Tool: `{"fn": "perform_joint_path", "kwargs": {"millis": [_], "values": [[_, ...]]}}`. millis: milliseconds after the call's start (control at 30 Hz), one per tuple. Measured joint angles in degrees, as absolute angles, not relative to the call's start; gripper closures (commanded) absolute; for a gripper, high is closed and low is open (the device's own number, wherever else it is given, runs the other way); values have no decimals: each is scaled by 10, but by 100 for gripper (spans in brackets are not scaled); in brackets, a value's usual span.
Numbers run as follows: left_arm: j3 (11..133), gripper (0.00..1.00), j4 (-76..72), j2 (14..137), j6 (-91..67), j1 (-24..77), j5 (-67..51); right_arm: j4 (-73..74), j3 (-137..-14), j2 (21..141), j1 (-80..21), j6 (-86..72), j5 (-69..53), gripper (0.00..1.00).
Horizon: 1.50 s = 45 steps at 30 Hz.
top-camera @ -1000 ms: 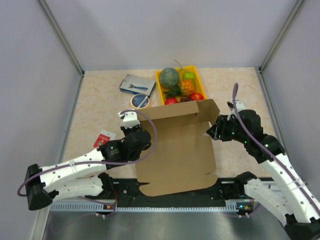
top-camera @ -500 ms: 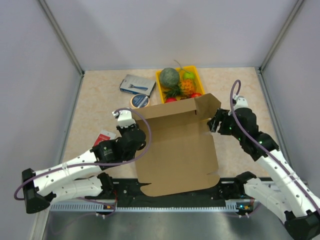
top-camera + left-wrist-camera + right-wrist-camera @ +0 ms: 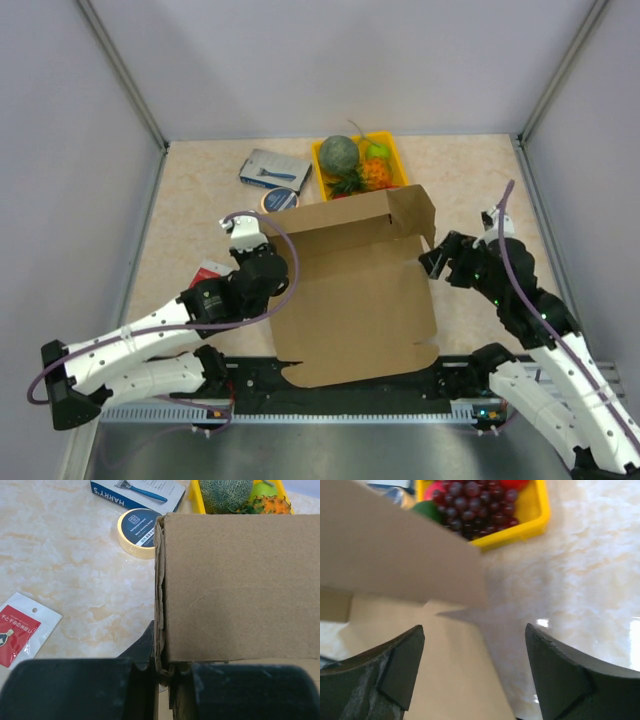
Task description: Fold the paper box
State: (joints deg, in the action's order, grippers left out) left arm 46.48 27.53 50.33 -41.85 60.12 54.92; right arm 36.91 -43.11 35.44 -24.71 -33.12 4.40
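The paper box (image 3: 350, 290) is a brown cardboard sheet lying in the middle of the table, its far flap folded up toward the fruit tray. My left gripper (image 3: 268, 262) is shut on the box's left edge; in the left wrist view the folded cardboard edge (image 3: 160, 625) runs down between my closed fingers. My right gripper (image 3: 440, 262) is open at the box's right edge, below the raised flap's corner. In the right wrist view the fingers (image 3: 400, 665) straddle the sheet's right edge, and the raised flap (image 3: 395, 550) stands ahead.
A yellow fruit tray (image 3: 362, 165) with melon, pineapple and grapes stands behind the box. A blue-grey razor packet (image 3: 273, 169) and a tape roll (image 3: 281, 202) lie at the back left. A red-and-white sachet (image 3: 208, 274) lies by the left arm. Walls enclose the table.
The right gripper has opened wider, still near the raised flap. The left gripper rose slightly. The far flap stands a little higher and further back.
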Motion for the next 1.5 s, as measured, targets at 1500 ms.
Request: {"fn": "perform_joint_path", "kwargs": {"millis": [1500], "values": [[503,100,281,573,-421,593,527,100,-324,379,-321,-296,28,59]]}}
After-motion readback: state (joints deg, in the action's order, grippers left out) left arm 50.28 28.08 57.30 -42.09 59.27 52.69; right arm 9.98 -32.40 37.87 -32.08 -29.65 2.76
